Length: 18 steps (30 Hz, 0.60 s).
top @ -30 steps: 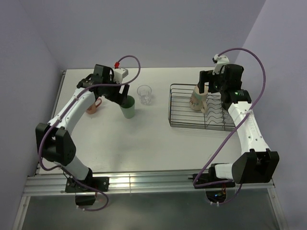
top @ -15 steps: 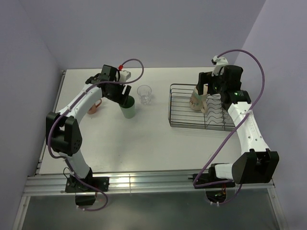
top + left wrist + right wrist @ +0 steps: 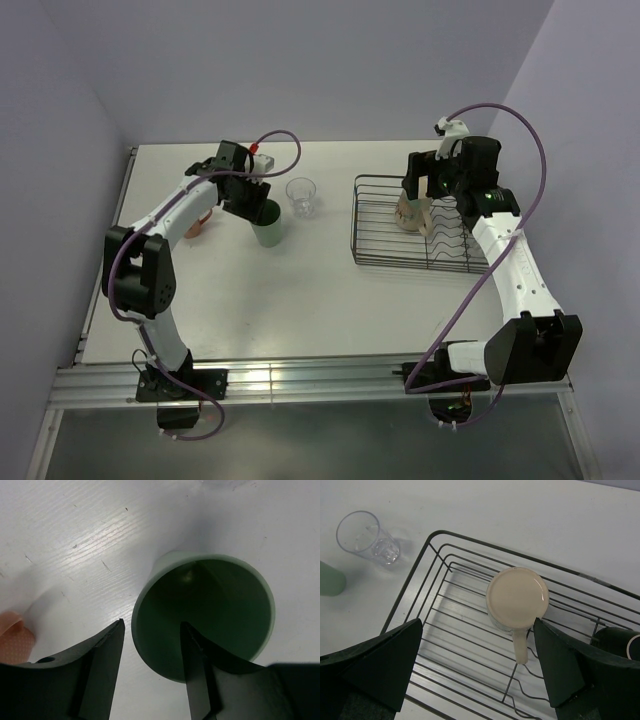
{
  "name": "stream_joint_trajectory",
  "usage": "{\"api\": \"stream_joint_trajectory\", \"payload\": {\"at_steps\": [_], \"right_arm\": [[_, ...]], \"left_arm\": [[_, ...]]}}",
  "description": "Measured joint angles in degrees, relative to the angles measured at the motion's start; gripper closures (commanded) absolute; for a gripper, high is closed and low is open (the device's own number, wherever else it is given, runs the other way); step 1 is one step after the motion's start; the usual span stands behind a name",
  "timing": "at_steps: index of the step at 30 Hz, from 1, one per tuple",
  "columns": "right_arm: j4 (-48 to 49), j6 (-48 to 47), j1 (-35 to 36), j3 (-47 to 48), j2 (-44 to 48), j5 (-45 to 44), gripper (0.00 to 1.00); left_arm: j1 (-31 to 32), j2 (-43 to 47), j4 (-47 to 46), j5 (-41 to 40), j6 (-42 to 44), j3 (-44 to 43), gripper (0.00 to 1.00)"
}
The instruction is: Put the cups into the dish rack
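Observation:
The green plastic tumbler (image 3: 267,230) stands upright on the table; in the left wrist view I look into its mouth (image 3: 210,605). My left gripper (image 3: 151,625) is open and straddles its near rim, one finger inside and one outside. The black wire dish rack (image 3: 380,255) holds the cream patterned mug (image 3: 517,597) upside down, handle towards me. My right gripper (image 3: 478,622) is open and empty above it. A dark brown cup (image 3: 620,640) sits in the rack to the right. One clear glass (image 3: 301,197) and the pinkish mug (image 3: 195,225) stand on the table. The second glass is out of view.
The rack's wavy dividers (image 3: 450,240) run along its right half under my right arm. The clear glass also shows just left of the rack's corner in the right wrist view (image 3: 367,537). The pinkish mug's edge shows at the far left of the left wrist view (image 3: 12,640).
My left gripper has shifted down onto the green tumbler's rim while its arm folded in. My right gripper has drawn slightly left.

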<state>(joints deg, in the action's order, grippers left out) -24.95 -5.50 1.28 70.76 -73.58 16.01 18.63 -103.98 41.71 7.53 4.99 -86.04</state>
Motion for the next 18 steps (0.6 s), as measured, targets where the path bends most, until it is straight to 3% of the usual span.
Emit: {"api": "stream_joint_trajectory", "payload": {"at_steps": [10, 15, 18], "right_arm": [[0.42, 1.77, 0.81, -2.6, 1.42, 1.42, 0.0], [0.2, 2.34, 2.1, -3.74, 2.01, 2.43, 0.0], [0.2, 2.69, 2.34, -3.72, 2.75, 2.99, 0.0]], "left_arm": [[0.0, 0.02, -1.55, 0.52, -0.2, 3.39, 0.7], [0.0, 0.52, -1.6, 1.92, -0.87, 3.87, 0.99], [0.0, 2.1, -1.57, 2.82, -1.36, 3.87, 1.0]]}}
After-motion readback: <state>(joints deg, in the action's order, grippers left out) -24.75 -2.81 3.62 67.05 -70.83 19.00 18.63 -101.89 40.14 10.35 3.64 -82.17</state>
